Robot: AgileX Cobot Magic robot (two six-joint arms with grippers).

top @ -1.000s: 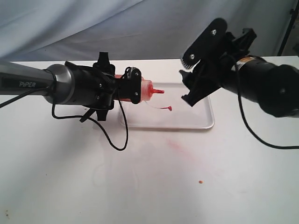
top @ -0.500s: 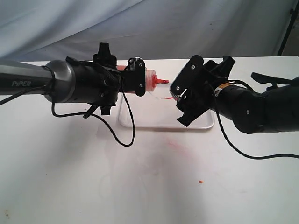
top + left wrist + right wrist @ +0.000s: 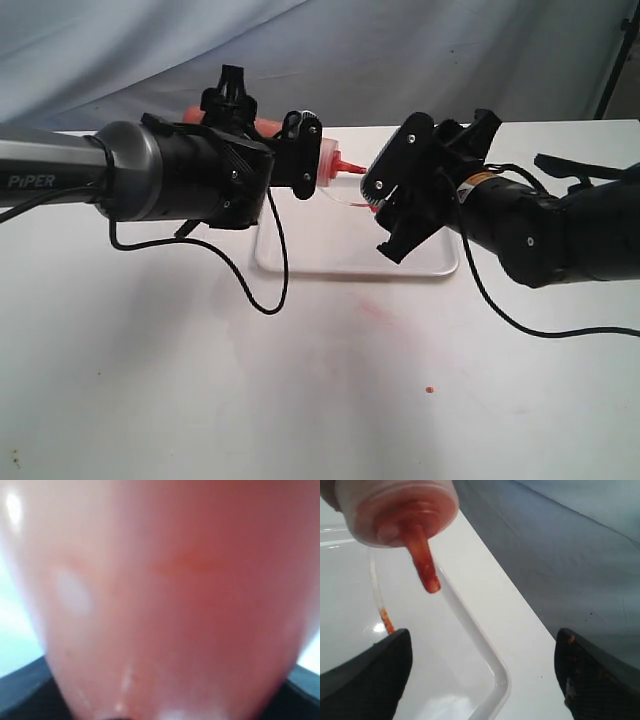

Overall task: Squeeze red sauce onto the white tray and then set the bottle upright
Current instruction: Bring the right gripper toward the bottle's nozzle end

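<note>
The left end effector (image 3: 303, 155) is clamping the bottle (image 3: 327, 165) sideways in the air above the left end of the white tray (image 3: 440, 268), with the nozzle pointing at the right end effector (image 3: 393, 205). That one is hanging spread wide just beside the nozzle tip, holding nothing. The small red nozzle cap is hanging by its tether over the tray, which is sitting on the bench (image 3: 300, 400).
</note>
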